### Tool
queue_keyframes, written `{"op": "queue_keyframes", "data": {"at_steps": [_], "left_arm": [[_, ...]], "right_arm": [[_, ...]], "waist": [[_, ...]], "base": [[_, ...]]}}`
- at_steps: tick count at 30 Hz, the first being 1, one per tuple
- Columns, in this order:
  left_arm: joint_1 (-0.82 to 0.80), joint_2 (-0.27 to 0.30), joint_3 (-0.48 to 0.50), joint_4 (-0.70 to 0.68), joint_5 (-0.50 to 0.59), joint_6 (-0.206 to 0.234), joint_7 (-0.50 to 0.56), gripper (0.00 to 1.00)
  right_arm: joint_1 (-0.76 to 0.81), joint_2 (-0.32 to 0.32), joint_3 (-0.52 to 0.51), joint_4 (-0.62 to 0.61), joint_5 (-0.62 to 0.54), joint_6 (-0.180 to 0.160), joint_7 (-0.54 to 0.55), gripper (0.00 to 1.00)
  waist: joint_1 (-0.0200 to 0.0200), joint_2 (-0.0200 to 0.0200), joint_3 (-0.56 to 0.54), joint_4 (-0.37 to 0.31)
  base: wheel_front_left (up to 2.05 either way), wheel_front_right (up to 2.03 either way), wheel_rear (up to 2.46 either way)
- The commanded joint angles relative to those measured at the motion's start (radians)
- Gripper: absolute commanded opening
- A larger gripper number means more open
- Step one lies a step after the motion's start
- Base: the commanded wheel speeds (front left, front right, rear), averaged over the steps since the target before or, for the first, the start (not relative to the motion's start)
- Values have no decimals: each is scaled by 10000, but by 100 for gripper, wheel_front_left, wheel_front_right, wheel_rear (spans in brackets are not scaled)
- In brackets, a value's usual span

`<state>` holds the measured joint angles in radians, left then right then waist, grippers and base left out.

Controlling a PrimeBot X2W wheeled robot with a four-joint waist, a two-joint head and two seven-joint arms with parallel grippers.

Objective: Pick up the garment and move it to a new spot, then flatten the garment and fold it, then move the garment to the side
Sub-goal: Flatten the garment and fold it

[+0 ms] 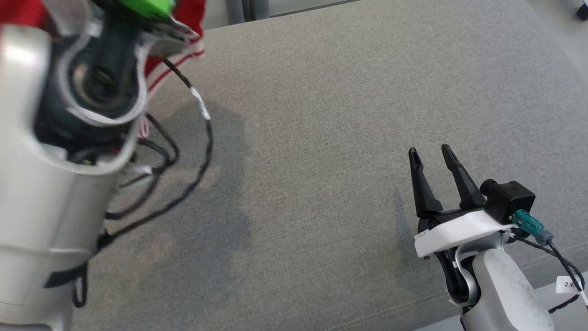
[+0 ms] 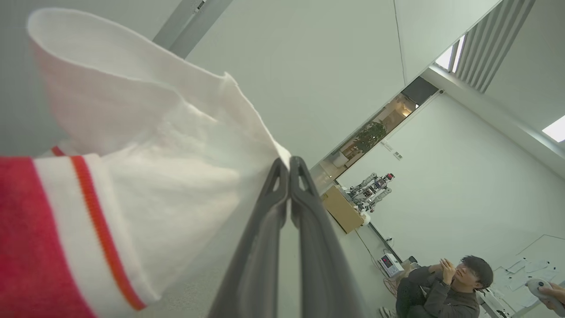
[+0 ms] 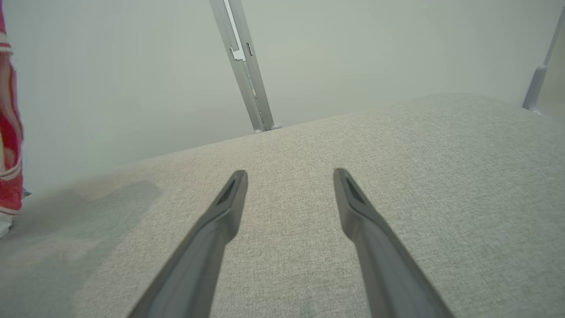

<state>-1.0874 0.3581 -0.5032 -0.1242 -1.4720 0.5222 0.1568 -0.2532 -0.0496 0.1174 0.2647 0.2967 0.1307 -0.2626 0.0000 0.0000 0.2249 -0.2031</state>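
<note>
**Evidently mid-carry: garment aloft in the left gripper, right gripper idle**

The step in hand looks like the first one, picking the garment up and taking it to a new spot. The red garment, with its white band and red stripes, hangs from the left gripper. In the left wrist view that gripper's two dark fingers are pressed together only at their tips. The white edge of the cloth runs right up to their tips, so the cloth appears pinched there, though the pinch itself is too fine to make out. The arm is raised high and tipped upward, toward wall and ceiling.

In the head view the pale left forearm looms at the upper left, with red cloth showing behind it. The right wrist view catches the garment dangling at its far left edge. Its lower end is close to the grey fabric-covered surface, but whether it touches cannot be told.

The right gripper hovers low over that surface, well apart from the garment. Its fingers are spread wide with nothing between them.

The next move probably calls for lowering the cloth onto a bare stretch of the surface and then releasing it. Both grippers would then be free for spreading it flat. A thin edge grip like this could slip if the arm swings.
</note>
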Motion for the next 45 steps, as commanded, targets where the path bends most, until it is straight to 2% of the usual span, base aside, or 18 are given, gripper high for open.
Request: {"op": "queue_keyframes", "data": {"at_steps": [1,6,11,15,19,22,24,28,29,31,32,37,41,45], "left_arm": [[456,-225,-312,125,388,-76,-338,0],[2042,-2037,-826,1483,701,-469,-2318,0],[2599,-2878,-1545,3359,1013,-1327,-3561,0],[2222,-3051,-2006,4602,750,-1860,-4035,0],[2037,-3061,-2654,4869,286,-2017,-4140,0],[1786,-3054,-3472,4957,-170,-2176,-4201,0],[1489,-3067,-4116,4753,-344,-2552,-4207,0],[1053,-3027,-5659,4836,-153,-2803,-4214,0],[1008,-3021,-5977,4903,-149,-2787,-4214,8],[1153,-3032,-6589,5044,-531,-2838,-4199,49],[1161,-3029,-6871,5138,-665,-2830,-4119,99],[751,-3052,-7596,5539,-451,-2706,-3502,100],[649,-3047,-7765,5273,136,-2770,-2830,100],[803,-2871,-7769,5068,735,-2869,-2977,100]], "right_arm": [[-123,-26,16,-44,98,1,-31,100],[-433,-23,258,-110,395,1,-31,100],[-641,-20,466,-129,534,1,-31,100],[-688,-19,638,-51,692,1,-31,100],[-679,-20,776,6,833,1,-31,100],[-612,-17,960,47,935,1,-31,100],[-568,-19,1043,75,953,1,-31,100],[-513,-16,993,39,974,1,-30,100],[-526,-11,987,5,992,1,-30,100],[-603,-17,989,-50,1035,1,-30,100],[-643,-19,983,-82,1060,1,-30,100],[-683,-22,1024,-24,1028,1,-30,100],[-554,-16,748,7,763,1,-30,100],[-398,-26,411,-26,391,1,-30,100]], "waist": [[0,0,322,-341],[0,0,792,-1116],[0,0,1099,-2041],[0,0,1215,-2807],[0,0,1198,-3196],[0,0,1124,-3500],[0,0,1071,-3652],[0,0,1047,-3668],[0,0,1092,-3669],[0,0,1180,-3668],[0,0,1219,-3661],[0,0,1281,-3545],[0,0,1178,-2969],[0,0,947,-2267]], "base": [[0,0,0],[0,0,0],[0,0,0],[0,0,0],[0,0,0],[0,0,0],[0,0,0],[0,0,0],[0,0,0],[0,0,0],[0,0,0],[0,0,0],[0,0,0],[0,0,0]]}}
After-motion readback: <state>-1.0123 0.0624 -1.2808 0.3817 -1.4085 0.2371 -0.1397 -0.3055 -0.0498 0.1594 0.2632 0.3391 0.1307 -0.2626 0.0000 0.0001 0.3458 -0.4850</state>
